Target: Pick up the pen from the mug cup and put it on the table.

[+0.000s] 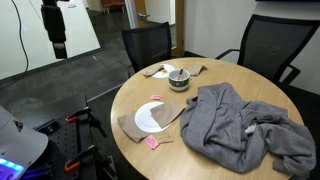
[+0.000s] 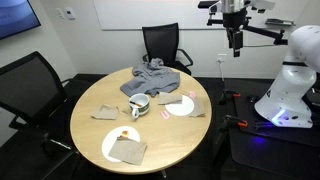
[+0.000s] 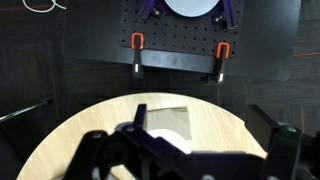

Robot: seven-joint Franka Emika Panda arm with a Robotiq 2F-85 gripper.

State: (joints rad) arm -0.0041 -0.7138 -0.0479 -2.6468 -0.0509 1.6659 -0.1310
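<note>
Pen (image 1: 181, 74) is seen resting in the mug cup (image 1: 178, 83) on the table (image 1: 128, 100). The hand (image 1: 58, 46) is held high, well apart from the cup; it is open.

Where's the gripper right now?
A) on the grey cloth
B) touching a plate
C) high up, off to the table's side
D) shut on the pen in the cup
C: in both exterior views the gripper hangs high, apart from the table and the mug cup.
</note>
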